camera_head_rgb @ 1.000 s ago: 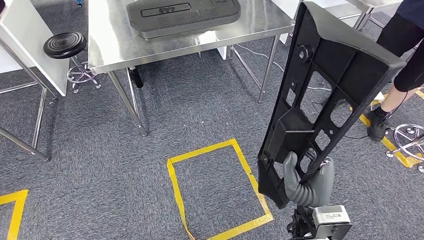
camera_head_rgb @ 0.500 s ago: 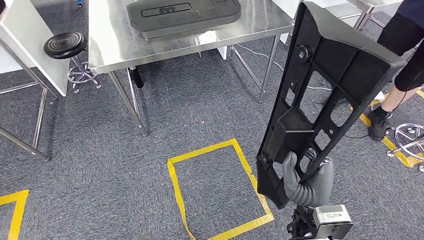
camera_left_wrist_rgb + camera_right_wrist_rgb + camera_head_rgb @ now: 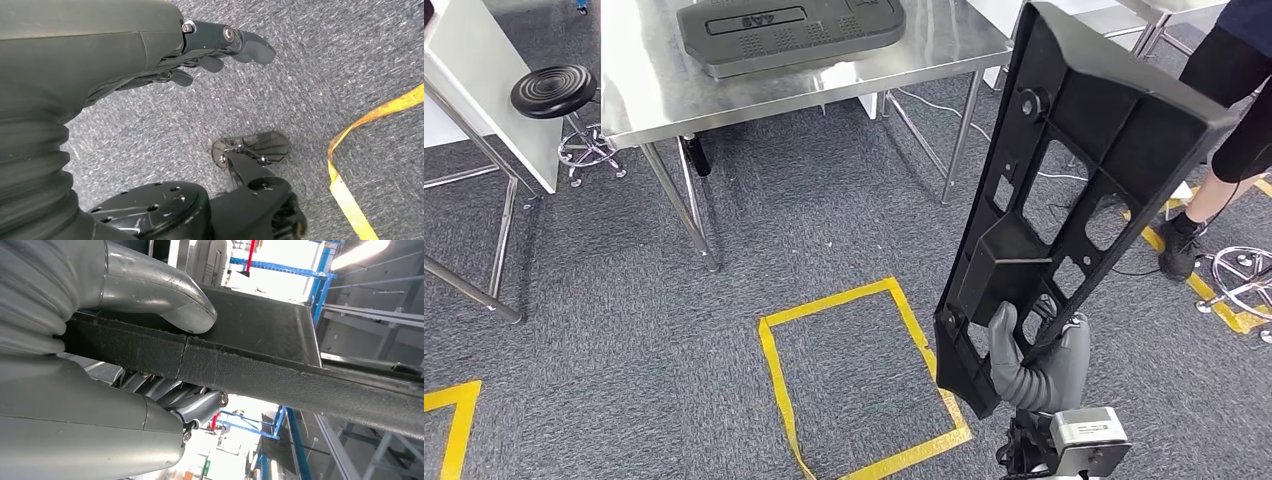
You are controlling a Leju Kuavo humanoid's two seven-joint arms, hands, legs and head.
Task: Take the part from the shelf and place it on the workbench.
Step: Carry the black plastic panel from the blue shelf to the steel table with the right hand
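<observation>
The right hand (image 3: 1036, 362) grips the part (image 3: 1079, 180) by its lower end, thumb (image 3: 1002, 335) on the near face and the other fingers wrapped behind around its edge. The part is a long black plastic frame with ribs and cut-outs; it stands nearly upright, leaning up and to the right, its ribbed back towards the head camera. In the right wrist view the thumb (image 3: 165, 295) presses on one side of the part's rough edge (image 3: 280, 370) and the fingers (image 3: 185, 402) clamp the other side.

The left hand (image 3: 200, 50) hangs over the carpet (image 3: 320, 75), holding nothing, its dark fingers (image 3: 250, 47) loosely curved and apart. Yellow tape (image 3: 360, 165) runs across the carpet near it.

On the grey carpet just left of the part lies a square (image 3: 864, 375) of yellow tape. Another tape corner (image 3: 449, 420) sits at the far left.

Farther off stands the steel workbench (image 3: 754, 85), well apart from the held part. A second dark panel (image 3: 789, 35) lies flat on its top. A black stool (image 3: 552, 90) stands beside the bench's left end, against a white partition (image 3: 484, 90).

At the right, behind the part, a person's leg and shoe (image 3: 1179, 250) stand on a yellow floor line, next to a chrome stool base (image 3: 1239, 280).
</observation>
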